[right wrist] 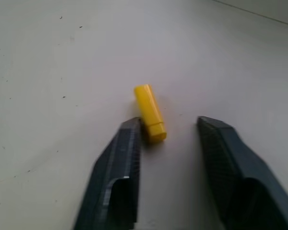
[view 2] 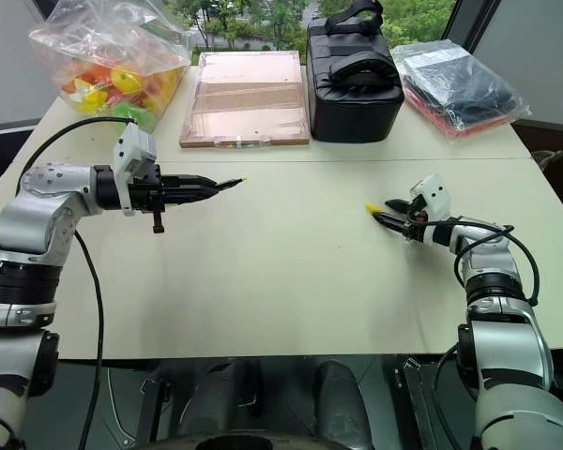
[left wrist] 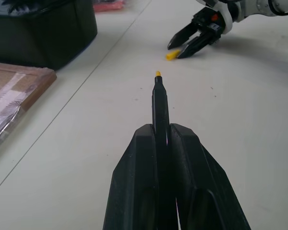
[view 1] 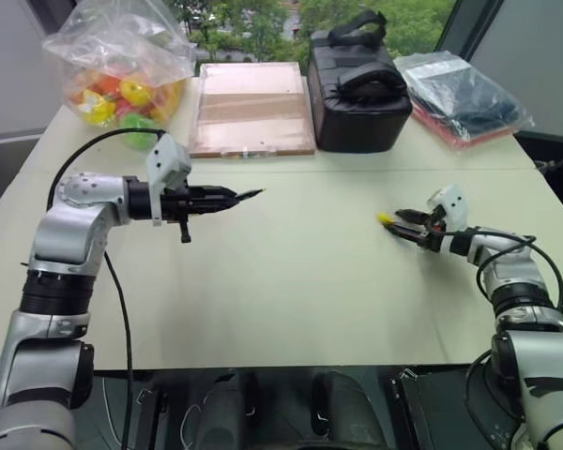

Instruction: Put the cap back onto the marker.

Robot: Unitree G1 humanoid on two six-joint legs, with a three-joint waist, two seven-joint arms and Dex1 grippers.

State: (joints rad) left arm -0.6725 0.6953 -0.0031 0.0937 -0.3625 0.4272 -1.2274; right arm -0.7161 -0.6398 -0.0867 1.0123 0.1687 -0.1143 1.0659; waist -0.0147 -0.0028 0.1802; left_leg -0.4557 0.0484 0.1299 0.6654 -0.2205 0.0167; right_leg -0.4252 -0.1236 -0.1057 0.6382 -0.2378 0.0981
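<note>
In the left eye view, the left gripper (view 1: 227, 199) pinches the marker (view 1: 248, 195), which points right toward the middle of the frame. At the right, the cap (view 1: 385, 218) lies on the table (view 1: 291, 281). In the right wrist view, the right gripper (right wrist: 170, 125) is spread (one finger (right wrist: 127, 143) touches the cap), and the cap's long axis points away.

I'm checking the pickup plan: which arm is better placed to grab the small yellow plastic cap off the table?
Right. The right gripper straddles the small yellow plastic cap, fingers apart; the left gripper is shut on the thin black marker.
</note>
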